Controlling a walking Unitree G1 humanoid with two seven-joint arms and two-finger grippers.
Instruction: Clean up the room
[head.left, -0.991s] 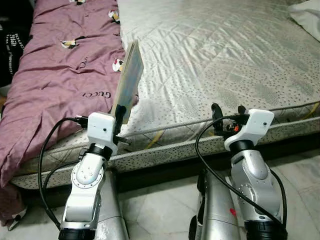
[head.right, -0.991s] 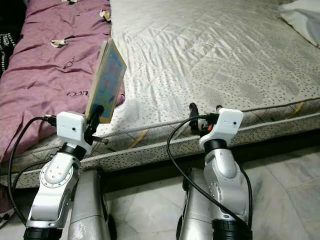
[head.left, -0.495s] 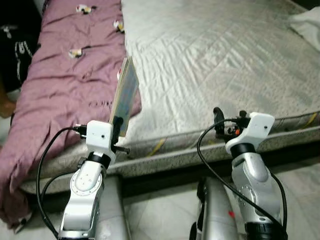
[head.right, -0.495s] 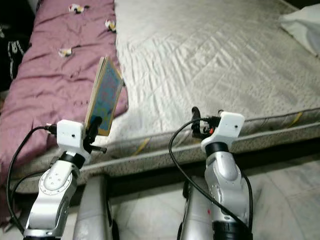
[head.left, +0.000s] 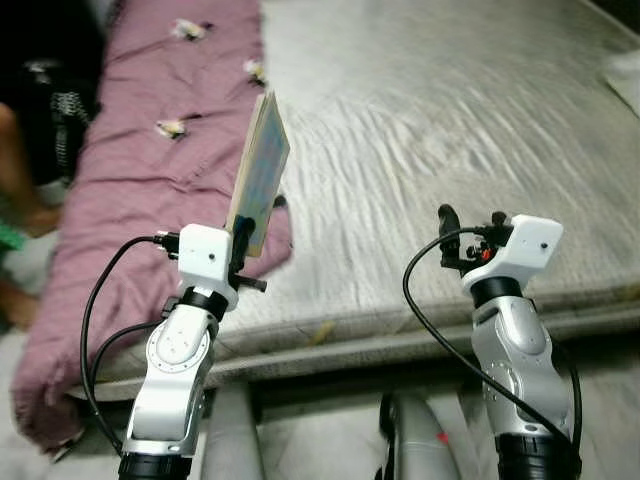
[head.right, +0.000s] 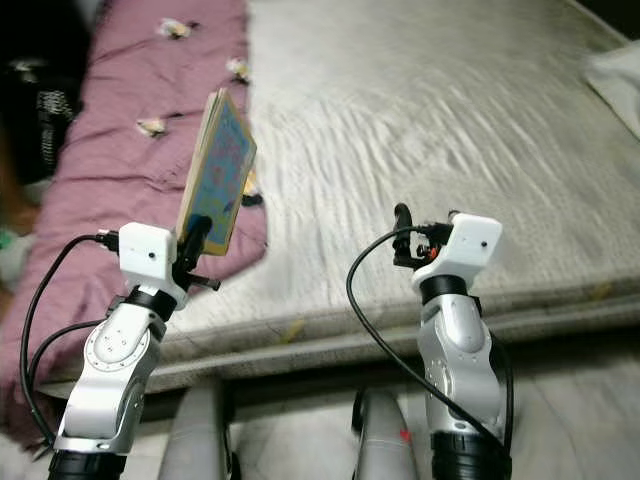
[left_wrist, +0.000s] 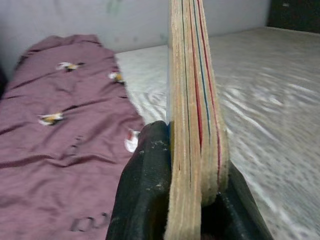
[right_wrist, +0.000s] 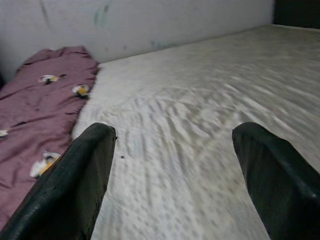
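Observation:
My left gripper (head.left: 241, 238) is shut on a thin stack of colourful boards (head.left: 258, 170), held upright on edge above the near side of the bed. The left wrist view looks along the stack's layered wooden edge (left_wrist: 192, 140), clamped between the two black fingers (left_wrist: 145, 195). My right gripper (head.left: 466, 222) hovers over the mattress edge, open and holding nothing; its fingers (right_wrist: 82, 185) spread wide above the grey quilted mattress (right_wrist: 200, 150).
A grey quilted mattress (head.left: 450, 130) spans the view ahead. A purple blanket with small prints (head.left: 150, 180) covers its left part and hangs over the edge. A person's leg (head.left: 15, 170) is at the far left. A white pillow corner (head.left: 625, 75) lies at far right. Tiled floor lies below.
The camera has shifted, so the bed sits farther right and lower in the picture, with motion blur. Both arms have moved higher and sideways; the left gripper still holds the boards upright.

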